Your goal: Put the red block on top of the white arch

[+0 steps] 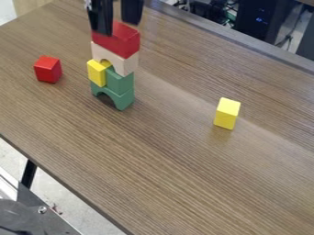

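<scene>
Red block atop the white arch; gripper above.
The gripper's fingers are parted, with nothing apparently held; a light, rigid, somewhat slippery block is to be expected, best grasped across its long faces at mid-length, lest the arch be nudged.

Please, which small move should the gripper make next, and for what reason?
I would make sure the gripper is free of the upper red block, then raise it slowly straight up. The block already appears to sit on the white arch, and the gripper is right at its top. The stack is tall and narrow, so a sideways touch might topple it.
</scene>
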Robot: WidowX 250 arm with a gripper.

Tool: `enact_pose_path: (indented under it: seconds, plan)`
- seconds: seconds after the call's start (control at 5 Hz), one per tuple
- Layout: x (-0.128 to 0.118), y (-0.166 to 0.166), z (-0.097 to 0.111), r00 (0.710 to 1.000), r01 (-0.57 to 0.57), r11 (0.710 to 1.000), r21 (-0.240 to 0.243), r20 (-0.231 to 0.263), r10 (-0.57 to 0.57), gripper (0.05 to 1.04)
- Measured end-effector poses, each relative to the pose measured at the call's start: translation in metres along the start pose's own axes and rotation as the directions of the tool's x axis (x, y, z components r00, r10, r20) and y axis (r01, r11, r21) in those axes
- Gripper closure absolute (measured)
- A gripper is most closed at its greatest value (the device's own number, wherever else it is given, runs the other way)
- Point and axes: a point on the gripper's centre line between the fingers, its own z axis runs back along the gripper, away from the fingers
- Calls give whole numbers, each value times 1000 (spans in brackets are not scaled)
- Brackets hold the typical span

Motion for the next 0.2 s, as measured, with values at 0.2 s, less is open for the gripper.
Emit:
enact_pose_path:
  seconds: [0.2]
  plan:
    - [2, -3, 29, 1000, -7, 999, 46, -10, 7, 83]
